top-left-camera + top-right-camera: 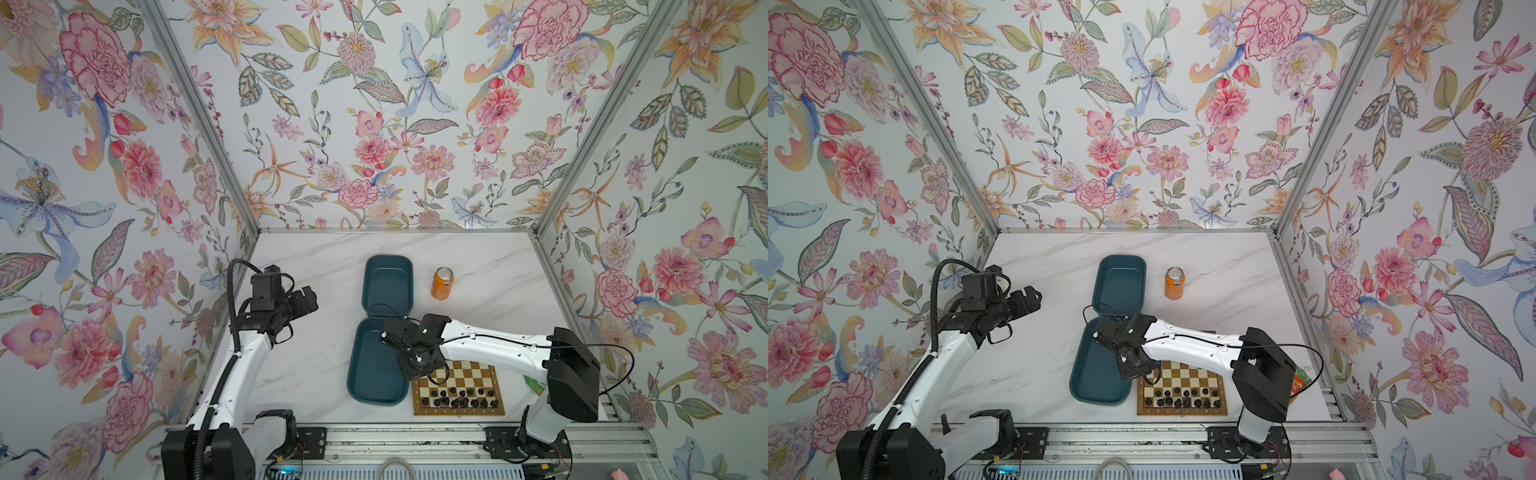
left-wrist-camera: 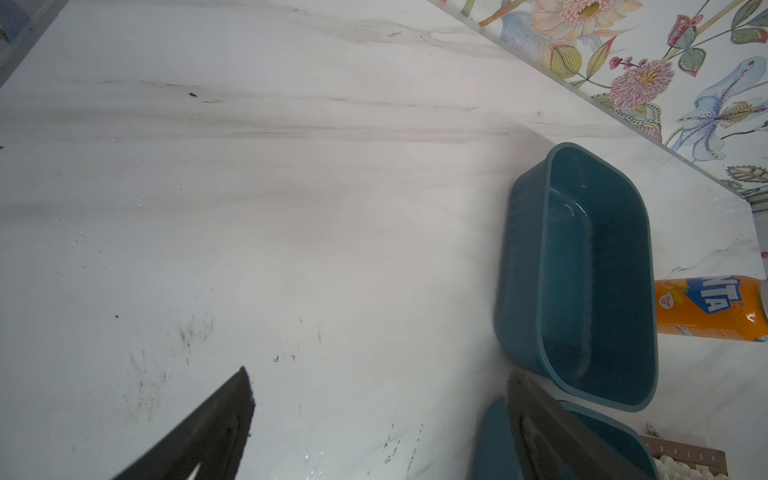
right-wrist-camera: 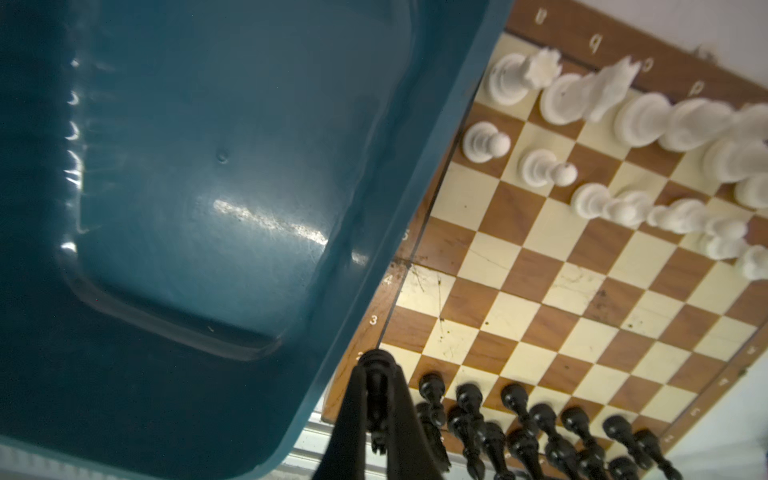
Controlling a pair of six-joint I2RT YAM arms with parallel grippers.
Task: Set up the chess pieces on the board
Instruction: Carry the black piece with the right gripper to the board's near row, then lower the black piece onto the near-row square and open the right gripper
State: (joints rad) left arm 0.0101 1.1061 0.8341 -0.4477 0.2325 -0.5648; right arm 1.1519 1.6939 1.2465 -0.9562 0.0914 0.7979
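Note:
The wooden board (image 1: 457,412) lies at the front right of the table. Two rows of black chess pieces (image 1: 457,397) stand along its near side. The white chess pieces (image 3: 623,124) line the opposite side in the right wrist view; my arm hides them in both top views. My right gripper (image 3: 377,368) is shut on a black piece (image 3: 376,386), held above the board's border (image 3: 374,324) by the near tray's rim. It hangs under the wrist (image 1: 417,363) at the board's near-left corner. My left gripper (image 1: 309,297) hovers open and empty over bare table at the left, its fingers (image 2: 232,407) wide apart.
Two dark teal trays lie end to end left of the board, the far tray (image 1: 388,266) and the near tray (image 1: 365,395). An orange can (image 1: 442,282) stands right of the far tray. A green packet (image 1: 536,384) lies right of the board, by the right arm's base.

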